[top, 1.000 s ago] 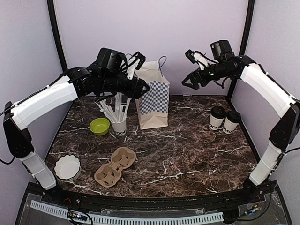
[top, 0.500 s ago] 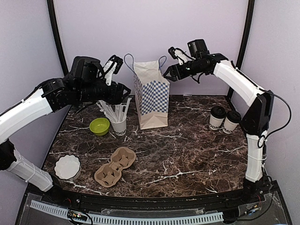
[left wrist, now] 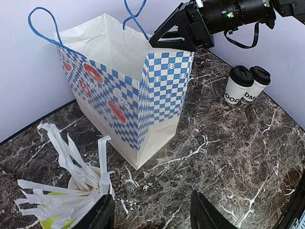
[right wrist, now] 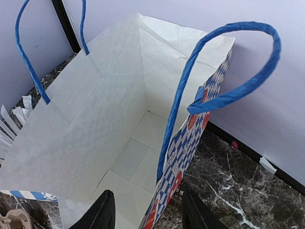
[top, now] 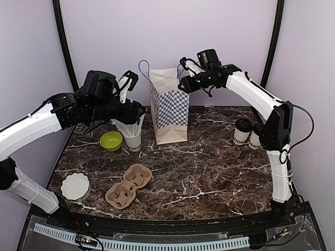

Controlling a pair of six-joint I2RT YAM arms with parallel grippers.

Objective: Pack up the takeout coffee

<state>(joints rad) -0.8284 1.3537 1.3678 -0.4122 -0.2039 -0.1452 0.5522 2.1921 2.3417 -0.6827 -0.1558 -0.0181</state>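
Note:
The two takeout coffee cups (top: 242, 130) (top: 256, 137), white with black lids, stand side by side at the right of the table, clear of both grippers. They also show in the left wrist view (left wrist: 237, 85). A blue-checked paper bag (top: 170, 107) stands open at the back centre. My right gripper (top: 183, 86) is open at the bag's right rim, with one finger over the inside (right wrist: 97, 212) and one outside. It holds nothing. My left gripper (top: 138, 109) is open and empty, left of the bag above the straw cup. The bag's inside (right wrist: 128, 152) is empty.
A white cup of white straws (top: 132, 137) and a green bowl (top: 111, 140) sit left of the bag. A brown pulp carrier (top: 128, 185) and a white fluted dish (top: 75, 186) lie at the front left. The back wall is close behind the bag.
My right gripper has swung left from just right of the bag to its right rim. My left gripper has drawn back left, away from the bag's top.

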